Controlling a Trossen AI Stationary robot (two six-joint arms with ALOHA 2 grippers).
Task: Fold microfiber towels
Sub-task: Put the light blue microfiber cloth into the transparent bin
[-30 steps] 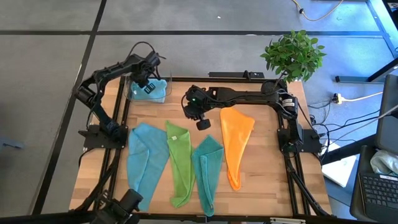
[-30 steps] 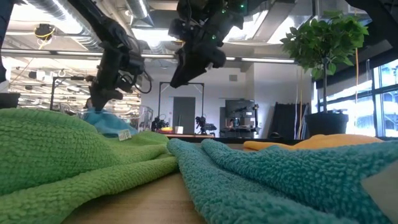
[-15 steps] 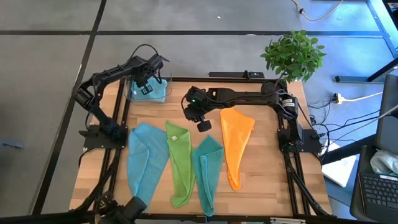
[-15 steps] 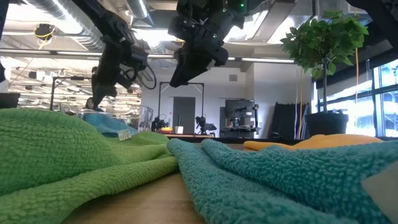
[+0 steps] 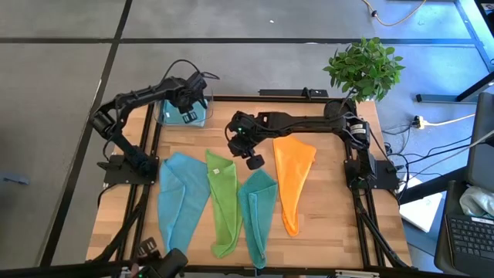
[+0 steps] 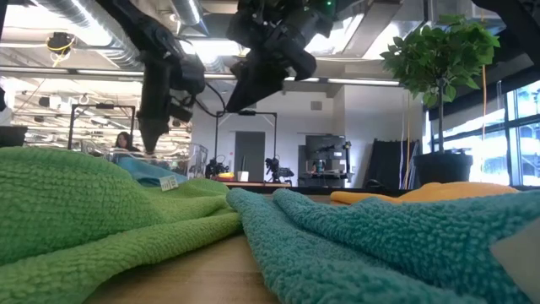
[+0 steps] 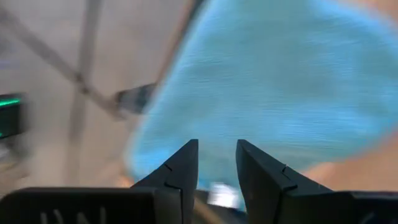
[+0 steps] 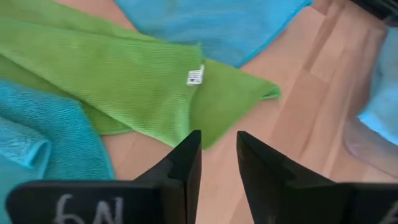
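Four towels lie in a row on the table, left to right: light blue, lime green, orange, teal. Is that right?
Not quite: the last two are swapped. The high view shows the row as light blue towel, lime green towel, teal towel, then orange towel at the right end.

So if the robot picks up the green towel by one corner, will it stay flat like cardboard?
Probably not. The green towel lies in soft folds with rumpled edges, so it would likely droop and hang. Its fuzzy surface should grip rather than slip, and being thin cloth it is probably light.
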